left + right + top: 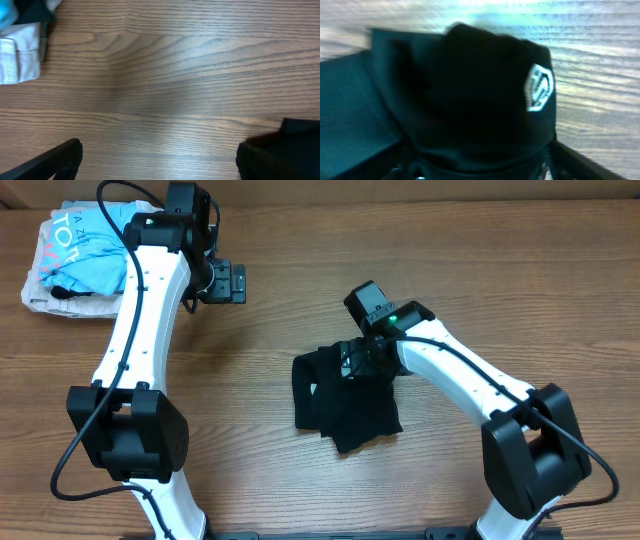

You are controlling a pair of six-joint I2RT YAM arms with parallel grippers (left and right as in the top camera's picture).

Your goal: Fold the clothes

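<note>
The clothes are one black garment [345,405], lying partly folded in a bunched rectangle on the wooden table, right of centre. My right gripper [358,360] is at its far edge. In the right wrist view the black fabric [470,90] rises in a mound between the fingers and fills the gap at the gripper [475,165]. The jaws stand wide apart around it. A small white mark [539,87] shows on the fabric's right side. My left gripper [225,280] is open and empty over bare wood at the far left [159,155], well away from the garment.
A light-blue printed shirt [85,245] lies on a beige folded garment [40,295] in the far left corner. The beige garment's edge shows in the left wrist view [17,55]. The wooden table top [480,270] is around both arms.
</note>
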